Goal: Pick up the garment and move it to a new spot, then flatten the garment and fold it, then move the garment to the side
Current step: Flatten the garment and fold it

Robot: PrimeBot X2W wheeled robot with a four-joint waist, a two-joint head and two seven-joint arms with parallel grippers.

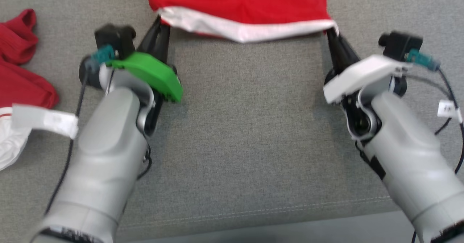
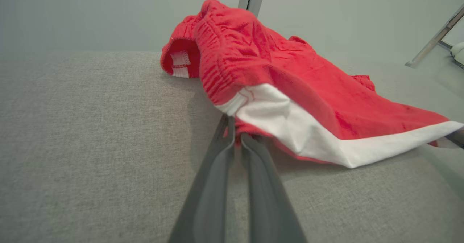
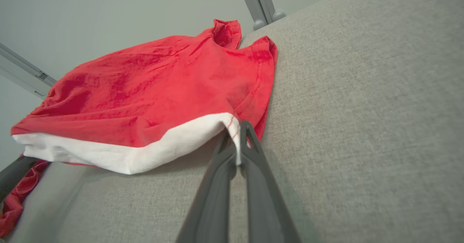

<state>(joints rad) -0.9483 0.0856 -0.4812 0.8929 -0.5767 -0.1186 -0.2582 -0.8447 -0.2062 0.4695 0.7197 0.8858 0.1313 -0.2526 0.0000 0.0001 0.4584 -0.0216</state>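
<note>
Two sets of jaws pinch the near corners of the red garment point(image 1: 239, 3) on the gray fabric surface point(image 1: 246, 134).

Left jaws are closed tight on one hem corner, with red cloth caught between the dark fingers point(image 2: 217, 163) just under the white band point(image 2: 308, 134). Right jaws are likewise clamped on the opposite corner, nipping the white hem edge between their fingers point(image 3: 253, 167). The white band spans from one set of jaws to the other, bowing slightly toward the arms in the middle. The rest of the garment lies beyond the fingertips on the surface, rumpled ahead of the left jaws and smoother ahead of the right. Well off to the outer side of the left jaws lies a second red cloth point(image 1: 21, 72) with white trim point(image 1: 11, 145), apart from the held garment.
</note>
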